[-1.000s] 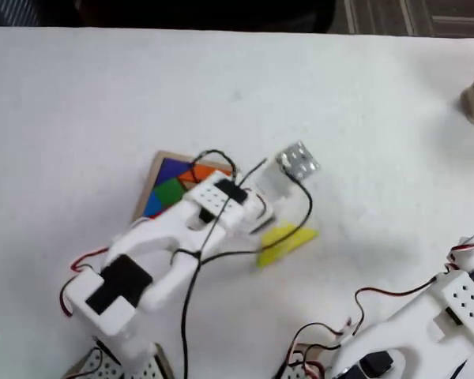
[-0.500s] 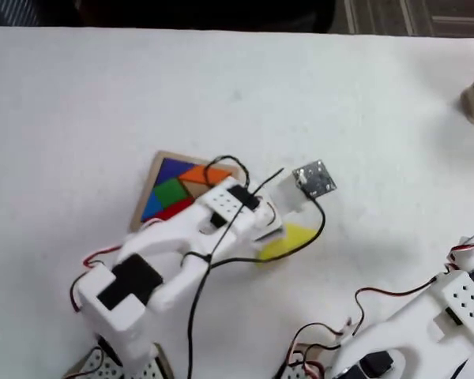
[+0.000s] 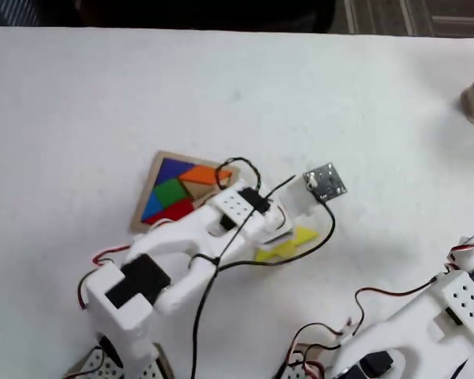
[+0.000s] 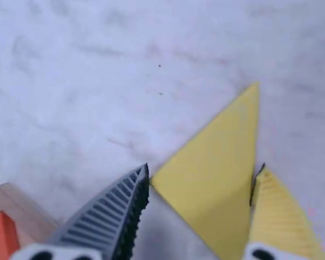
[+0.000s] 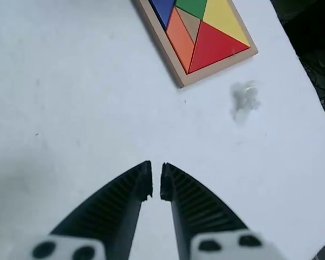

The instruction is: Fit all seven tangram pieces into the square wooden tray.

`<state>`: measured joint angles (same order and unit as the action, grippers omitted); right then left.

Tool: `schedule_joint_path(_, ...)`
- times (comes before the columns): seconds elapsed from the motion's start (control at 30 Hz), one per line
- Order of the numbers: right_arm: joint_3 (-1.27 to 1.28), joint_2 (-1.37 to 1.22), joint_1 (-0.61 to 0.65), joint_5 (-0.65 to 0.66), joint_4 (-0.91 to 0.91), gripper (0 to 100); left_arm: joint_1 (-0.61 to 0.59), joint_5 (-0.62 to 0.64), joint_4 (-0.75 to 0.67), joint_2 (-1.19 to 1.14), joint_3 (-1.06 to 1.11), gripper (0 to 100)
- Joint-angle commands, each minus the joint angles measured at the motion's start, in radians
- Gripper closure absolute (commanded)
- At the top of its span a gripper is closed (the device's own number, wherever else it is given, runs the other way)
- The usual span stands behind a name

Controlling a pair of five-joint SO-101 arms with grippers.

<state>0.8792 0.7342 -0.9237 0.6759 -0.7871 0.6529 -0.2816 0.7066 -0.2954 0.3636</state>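
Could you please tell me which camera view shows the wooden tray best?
The right wrist view: the tray lies unobstructed with its coloured pieces plain, though one end is cropped. In the high view the left arm covers part of the tray. The left wrist view catches one corner beside an orange piece.

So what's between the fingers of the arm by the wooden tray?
A yellow triangle, flat on the table, lies between the left gripper's open fingers; the left wrist view shows it.
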Motion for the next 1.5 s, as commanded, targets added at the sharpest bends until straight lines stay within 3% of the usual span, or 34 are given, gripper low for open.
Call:
schedule_joint_path(0.0,-0.012,0.016,-0.007,-0.003,0.021,96.4,0.018,0.002,0.005,0.01,-0.046,69)
schedule_joint_path(0.27,-0.012,0.018,-0.008,-0.003,0.021,96.4,0.012,0.012,0.008,0.01,-0.044,70)
schedule_joint_path(0.47,-0.012,0.018,-0.008,-0.003,0.021,96.4,0.018,0.012,0.002,0.01,-0.054,88)
schedule_joint_path(0.93,-0.012,0.018,-0.008,-0.003,0.021,96.4,0.012,0.006,0.003,0.012,-0.054,88)
schedule_joint_path(1.0,-0.012,0.018,-0.008,-0.003,0.021,96.4,0.01,0.003,0.008,0.016,-0.054,84)
schedule_joint_path(1.17,-0.012,0.018,-0.008,-0.003,0.021,96.4,-0.001,0.011,0.074,0.059,-0.043,59)
schedule_joint_path(1.3,-0.012,0.018,-0.008,-0.003,0.021,96.4,-0.024,-0.038,0.068,0.058,-0.054,58)
schedule_joint_path(1.47,-0.012,0.018,-0.002,-0.003,0.021,96.4,-0.028,-0.08,-0.038,0.036,-0.055,58)
